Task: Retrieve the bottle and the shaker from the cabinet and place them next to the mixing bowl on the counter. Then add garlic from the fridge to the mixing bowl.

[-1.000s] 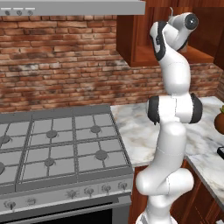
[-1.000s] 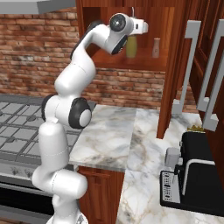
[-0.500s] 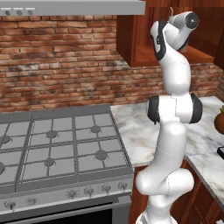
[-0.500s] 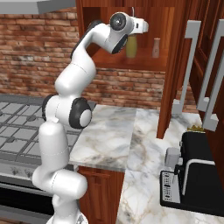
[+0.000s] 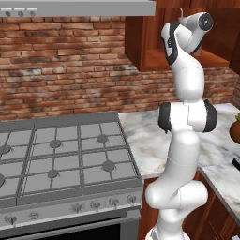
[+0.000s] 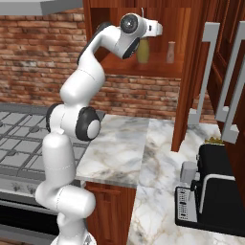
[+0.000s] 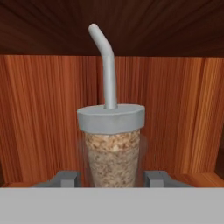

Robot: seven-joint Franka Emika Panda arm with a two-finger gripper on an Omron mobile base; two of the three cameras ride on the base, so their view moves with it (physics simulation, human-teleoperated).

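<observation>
Inside the open cabinet (image 6: 158, 67) the olive bottle (image 6: 143, 50) and the small brown shaker (image 6: 171, 51) stand upright on the wooden shelf. My gripper (image 7: 111, 177) is raised into the cabinet above the bottle. Its two fingertips (image 7: 66, 177) press against the sides of a brownish cup with a grey lid and bent straw (image 7: 111, 144). The marble counter (image 6: 119, 148) lies below. A dark brown rounded thing (image 5: 235, 132) sits on it, cut off by the frame edge; I cannot tell if it is the mixing bowl. The garlic and the fridge are out of view.
A gas stove (image 5: 61, 159) lies left of the counter under a brick wall and a range hood. A black coffee machine stands at the counter's right end. Tall wooden doors with grey handles (image 6: 206, 72) rise beside it.
The hand has stayed where it was in the cabinet. The rest of the arm and the base have stayed still.
</observation>
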